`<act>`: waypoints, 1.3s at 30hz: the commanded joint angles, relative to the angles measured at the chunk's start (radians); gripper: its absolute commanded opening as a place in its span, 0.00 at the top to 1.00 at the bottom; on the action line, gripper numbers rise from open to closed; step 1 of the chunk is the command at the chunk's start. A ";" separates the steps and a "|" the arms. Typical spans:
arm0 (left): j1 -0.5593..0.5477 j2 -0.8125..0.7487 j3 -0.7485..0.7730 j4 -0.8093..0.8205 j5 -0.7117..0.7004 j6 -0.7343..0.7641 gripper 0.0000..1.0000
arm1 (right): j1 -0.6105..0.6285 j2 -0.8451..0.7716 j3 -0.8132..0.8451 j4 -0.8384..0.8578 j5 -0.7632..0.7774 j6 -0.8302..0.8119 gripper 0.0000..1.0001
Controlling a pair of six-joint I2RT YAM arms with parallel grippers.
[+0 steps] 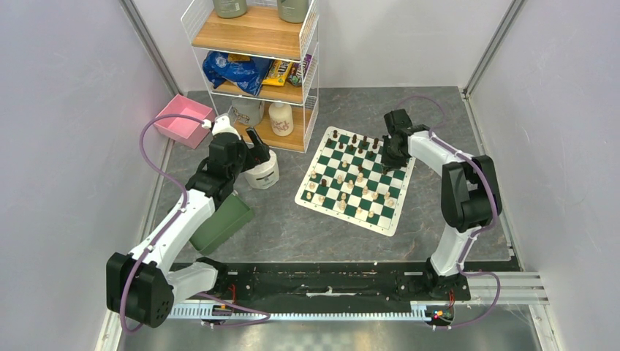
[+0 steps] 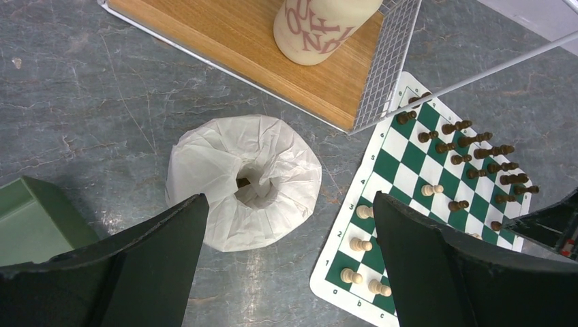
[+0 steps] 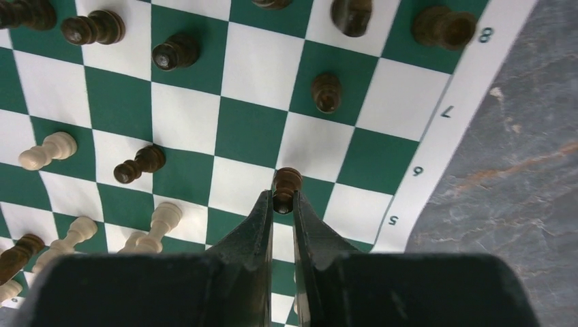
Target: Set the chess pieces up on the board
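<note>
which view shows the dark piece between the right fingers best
Right wrist: the dark piece sits close up, pinched between the right fingers. In top external the right arm covers it; left wrist shows it only small.

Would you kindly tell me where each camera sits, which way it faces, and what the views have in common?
Top external: above and behind the robot, looking down at the table; the left arm and right arm show whole.
Left wrist: on the left arm, looking down at the toilet roll; the open left gripper frames it.
Right wrist: on the right arm, looking down at the board; the right gripper pinches a dark piece.
Shared: all three show the board.
</note>
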 commanded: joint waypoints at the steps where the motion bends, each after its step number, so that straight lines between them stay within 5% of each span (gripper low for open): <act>1: 0.009 -0.018 -0.001 0.034 0.010 -0.017 0.02 | -0.041 -0.124 -0.017 -0.004 0.046 0.002 0.89; 12: 0.014 -0.026 -0.008 0.037 0.014 -0.020 0.02 | -0.190 -0.098 -0.020 0.033 -0.009 0.031 0.88; 39: 0.030 -0.015 -0.004 0.042 0.023 -0.021 0.02 | -0.212 0.023 0.038 0.085 -0.042 0.045 0.88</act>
